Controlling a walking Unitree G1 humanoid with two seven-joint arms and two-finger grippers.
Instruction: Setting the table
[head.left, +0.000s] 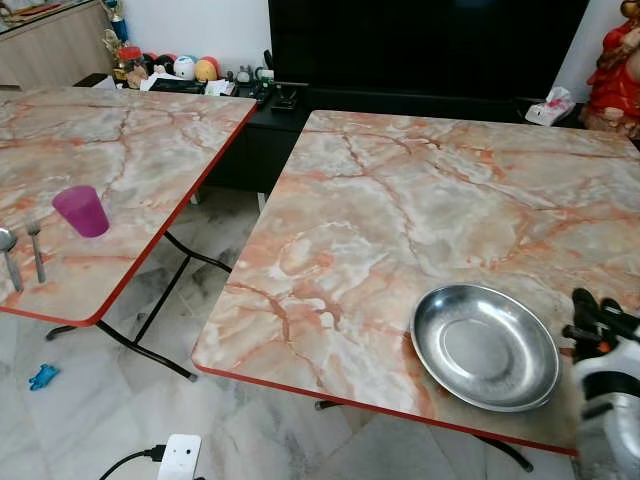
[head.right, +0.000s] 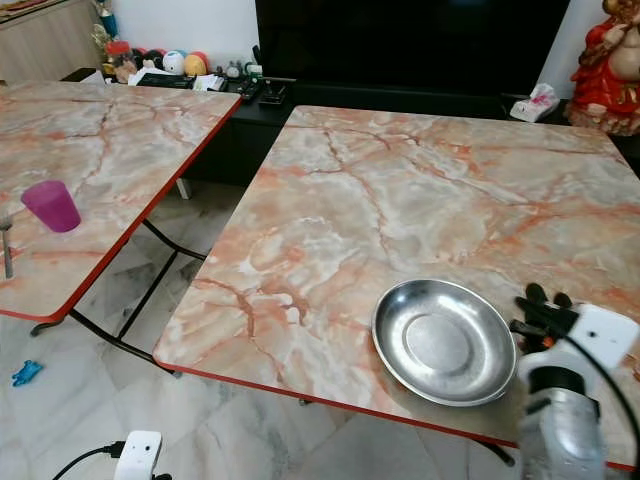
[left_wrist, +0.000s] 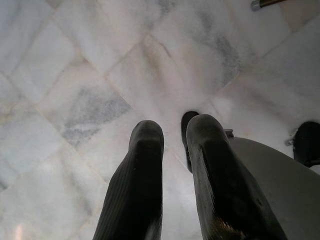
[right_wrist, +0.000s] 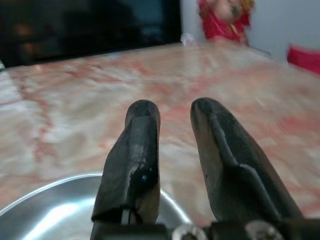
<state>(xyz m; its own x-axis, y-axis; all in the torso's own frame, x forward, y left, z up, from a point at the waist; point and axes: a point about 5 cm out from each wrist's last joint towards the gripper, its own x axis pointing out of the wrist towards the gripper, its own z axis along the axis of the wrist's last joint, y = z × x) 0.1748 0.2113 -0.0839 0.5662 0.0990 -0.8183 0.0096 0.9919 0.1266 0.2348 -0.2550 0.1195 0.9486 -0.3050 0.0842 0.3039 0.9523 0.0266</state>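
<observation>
Resting on the near marble table (head.left: 400, 200), close to its red front edge, is a round steel plate (head.left: 485, 345), empty and lying flat. Just beside the plate, on the side toward the robot's right, the right gripper (head.left: 590, 322) hovers near the table's front edge with its white wrist housing below it. Well apart from the plate, across a gap of tiled floor (head.left: 110, 400), stands a second marble table (head.left: 120, 150); on it a purple cup (head.left: 82, 211) stands upright, and near the cup, toward that table's front edge, lie a spoon (head.left: 8, 250) and a fork (head.left: 36, 248) side by side. Far behind the plate, a dark TV cabinet (head.left: 420, 50) runs along the wall, with a red figurine (head.left: 615, 65) at its end.

From the right eye, the plate (head.right: 443, 340) sits the same way near the front edge, the right gripper (head.right: 545, 315) just beside its rim, not touching that can be seen.

Along the left wrist, the left gripper (left_wrist: 172, 135) hangs over the pale floor tiles, its two black fingers (left_wrist: 145, 165) slightly parted and holding nothing.

Along the right wrist, the right gripper (right_wrist: 175, 112) points across the tabletop, fingers (right_wrist: 137, 150) spread with a clear gap and nothing between them; the plate's rim (right_wrist: 60, 200) lies just beneath them.
</observation>
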